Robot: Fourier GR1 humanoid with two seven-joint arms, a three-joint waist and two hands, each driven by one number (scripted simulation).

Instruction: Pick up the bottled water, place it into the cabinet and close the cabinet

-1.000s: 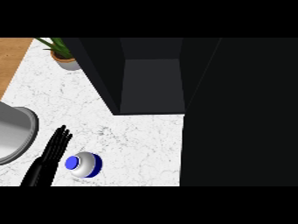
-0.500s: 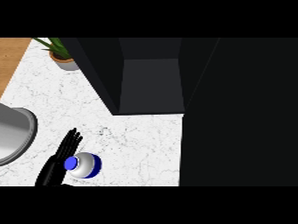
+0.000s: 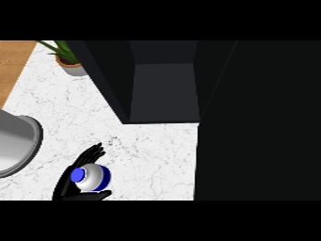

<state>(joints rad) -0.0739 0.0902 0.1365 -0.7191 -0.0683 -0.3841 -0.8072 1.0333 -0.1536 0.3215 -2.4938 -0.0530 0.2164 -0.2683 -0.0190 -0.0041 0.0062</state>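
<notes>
The bottled water stands upright on the white marble counter near the lower left, seen from above as a white body with a blue cap. My left hand lies against its left side. The fingers point up past the bottle's far side, still fairly straight, and the thumb reaches along its near side. The dark cabinet stands open at the top centre, its grey inside showing. My right hand is out of view.
A large black panel fills the right side of the view. A big grey metal pot stands at the left, close to my hand. A potted plant sits at the back left beside a wooden surface.
My left hand has moved right and slightly forward until it lies against the bottle, with the thumb now along its near side. The bottle has not moved.
</notes>
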